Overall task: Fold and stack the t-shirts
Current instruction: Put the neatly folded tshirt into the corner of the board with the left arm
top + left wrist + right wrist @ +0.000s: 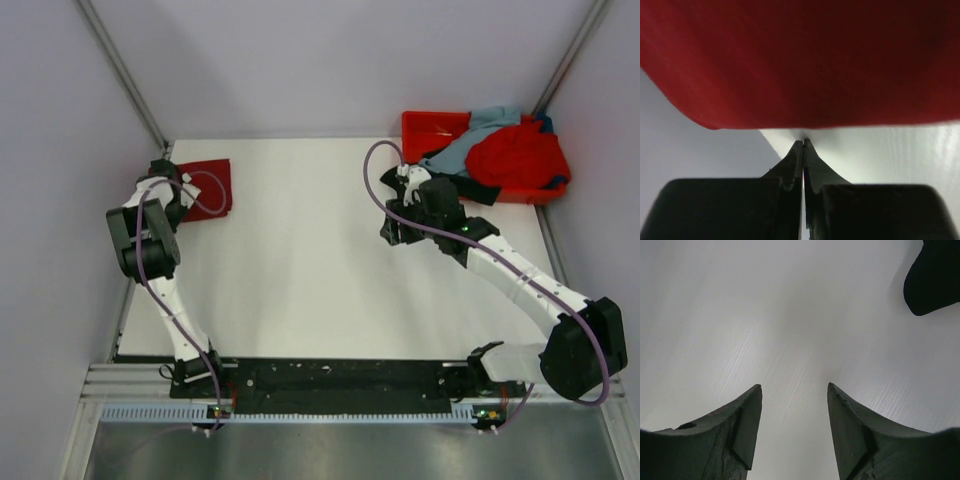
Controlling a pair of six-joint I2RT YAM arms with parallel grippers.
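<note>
A folded dark crimson t-shirt lies at the table's far left; it fills the top of the left wrist view. My left gripper sits at its left edge. The jaws are shut, tips just short of the cloth's hem, nothing visibly between them. A bright red t-shirt, a pale grey-blue one and a black one are heaped in the tray. My right gripper hovers open over bare table. A black cloth corner shows at the upper right.
The orange-red plastic tray stands at the far right corner, the black cloth spilling over its near rim. White walls close in the table on the left, back and right. The right arm's purple cable loops beside the tray.
</note>
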